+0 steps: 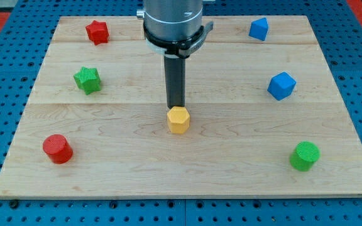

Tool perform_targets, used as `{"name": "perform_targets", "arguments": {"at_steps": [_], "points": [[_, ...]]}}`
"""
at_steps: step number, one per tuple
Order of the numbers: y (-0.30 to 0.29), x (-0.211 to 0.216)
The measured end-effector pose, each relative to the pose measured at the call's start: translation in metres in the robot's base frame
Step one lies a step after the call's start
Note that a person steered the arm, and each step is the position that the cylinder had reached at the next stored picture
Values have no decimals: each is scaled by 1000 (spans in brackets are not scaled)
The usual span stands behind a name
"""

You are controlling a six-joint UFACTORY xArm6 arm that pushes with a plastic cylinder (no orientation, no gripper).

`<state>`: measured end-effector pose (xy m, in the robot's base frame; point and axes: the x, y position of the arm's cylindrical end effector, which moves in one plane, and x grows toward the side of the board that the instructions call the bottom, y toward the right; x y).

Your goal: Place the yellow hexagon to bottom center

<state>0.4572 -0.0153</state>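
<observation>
The yellow hexagon (178,120) lies on the wooden board (187,169) near the middle, a little below centre. My tip (176,106) stands right at the hexagon's top edge, on its far side towards the view's top, touching or nearly touching it. The dark rod rises straight up to the grey arm head (173,22) at the view's top.
A red star (97,31) and a green star (88,80) lie at the upper left, a red cylinder (58,149) at the lower left. Two blue blocks (259,29) (281,85) lie at the right, a green cylinder (305,156) at the lower right.
</observation>
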Motion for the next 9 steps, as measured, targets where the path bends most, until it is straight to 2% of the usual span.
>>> {"name": "perform_targets", "arguments": {"at_steps": [1,6,9], "points": [[-3,18],[0,27],[0,65]]}}
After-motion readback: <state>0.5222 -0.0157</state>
